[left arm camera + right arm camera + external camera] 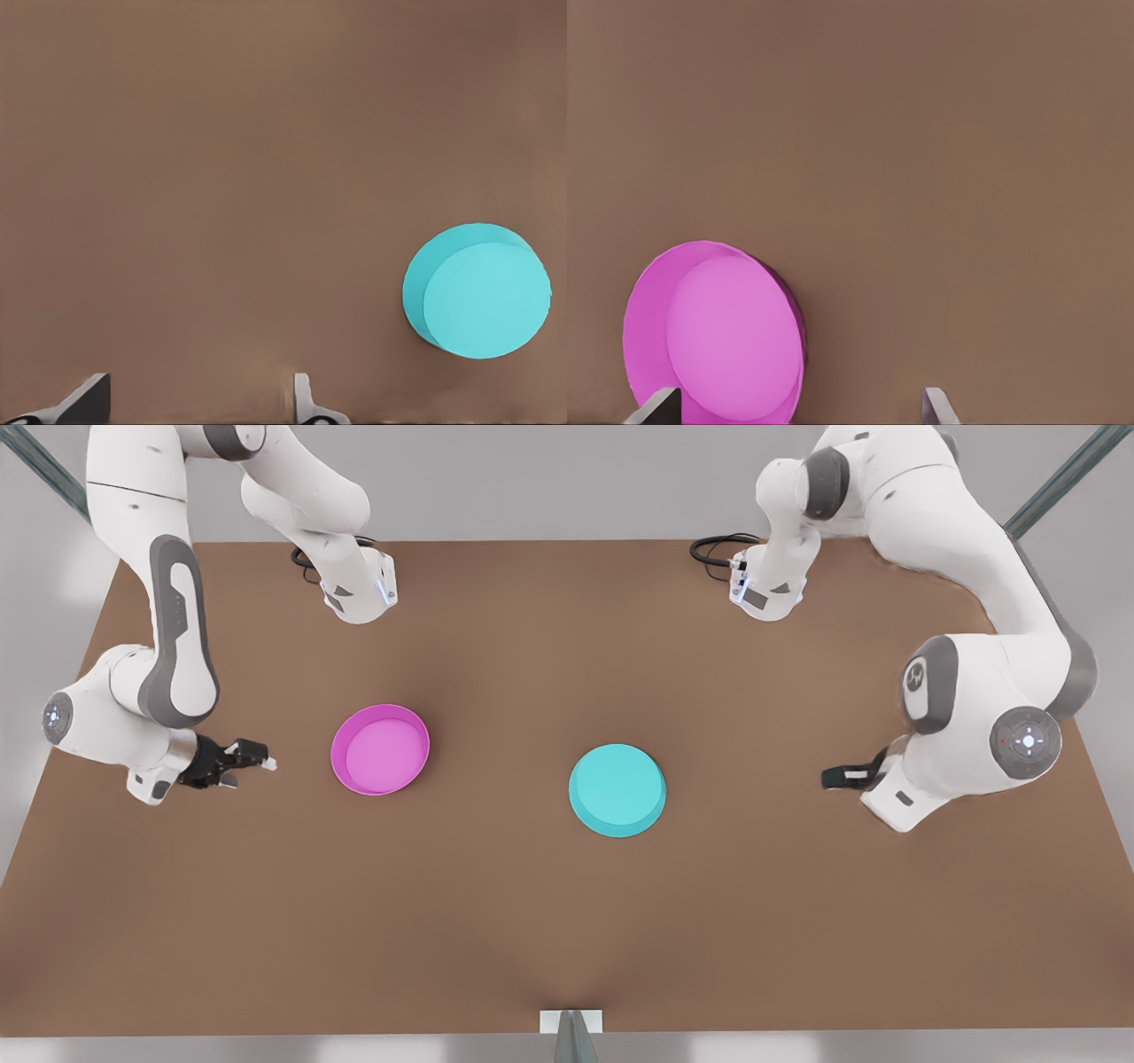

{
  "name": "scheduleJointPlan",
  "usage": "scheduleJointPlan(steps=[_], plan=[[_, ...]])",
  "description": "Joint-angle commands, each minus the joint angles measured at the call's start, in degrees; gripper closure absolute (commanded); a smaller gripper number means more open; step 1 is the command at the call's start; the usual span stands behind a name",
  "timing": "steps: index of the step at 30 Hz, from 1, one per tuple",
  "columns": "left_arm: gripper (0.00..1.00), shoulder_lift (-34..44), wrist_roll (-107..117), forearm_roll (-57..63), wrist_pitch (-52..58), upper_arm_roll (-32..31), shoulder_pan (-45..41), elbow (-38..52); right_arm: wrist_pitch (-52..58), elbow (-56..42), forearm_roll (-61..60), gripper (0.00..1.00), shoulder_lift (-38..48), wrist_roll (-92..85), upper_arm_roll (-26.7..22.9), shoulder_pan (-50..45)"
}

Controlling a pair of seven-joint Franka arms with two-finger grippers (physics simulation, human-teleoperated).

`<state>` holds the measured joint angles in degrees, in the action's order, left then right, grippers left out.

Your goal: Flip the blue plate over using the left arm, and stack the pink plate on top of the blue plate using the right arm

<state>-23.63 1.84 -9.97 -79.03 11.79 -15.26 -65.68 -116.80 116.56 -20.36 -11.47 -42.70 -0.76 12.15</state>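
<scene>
The blue plate [617,789] lies on the brown table [567,921] right of centre in the front view, flat base up and rim down. The pink plate [380,749] rests left of centre, hollow side up. My left gripper [834,777] hovers low at the front view's right, well apart from the blue plate [478,290]; in the left wrist view it [197,409] stands open with nothing between its fingers. My right gripper [260,760] is at the front view's left, a short way from the pink plate [716,335], and it [801,413] is open and holds nothing.
Both arm bases [359,589] [766,589] stand at the table's far edge, each with a black cable loop [719,549] beside it. A small white bracket [571,1021] sits at the middle of the near edge. Bare tabletop separates the plates.
</scene>
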Motion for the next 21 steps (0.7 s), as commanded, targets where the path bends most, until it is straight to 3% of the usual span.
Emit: scheduleJointPlan(steps=[1,2,5,15,21], plan=[[0.00,1.6,0.1,11.3,0.0,-7.2,5.5,-0.6,-0.2,0.2,-0.8,0.00,-1.3,-2.4,-0.2,-0.2],[0.00,5.7,0.2,12.7,-0.7,-12.2,10.6,-5.1,-1.2,0.6,-3.5,0.00,-3.1,-6.2,-0.4,0.1],[0.00,7.5,0.3,12.9,-4.4,-12.2,10.7,-10.2,-2.9,2.0,-3.8,0.00,-4.4,-9.2,-0.4,0.2],[0.00,4.0,-0.3,12.6,0.4,-10.0,11.1,-9.6,-3.0,3.2,-9.4,0.00,-9.4,-18.1,-0.3,-0.6],[0.00,3.7,-0.4,12.3,2.5,-9.9,11.1,-10.2,-8.3,12.2,-12.1,0.00,-7.2,-18.2,1.2,-1.6]])
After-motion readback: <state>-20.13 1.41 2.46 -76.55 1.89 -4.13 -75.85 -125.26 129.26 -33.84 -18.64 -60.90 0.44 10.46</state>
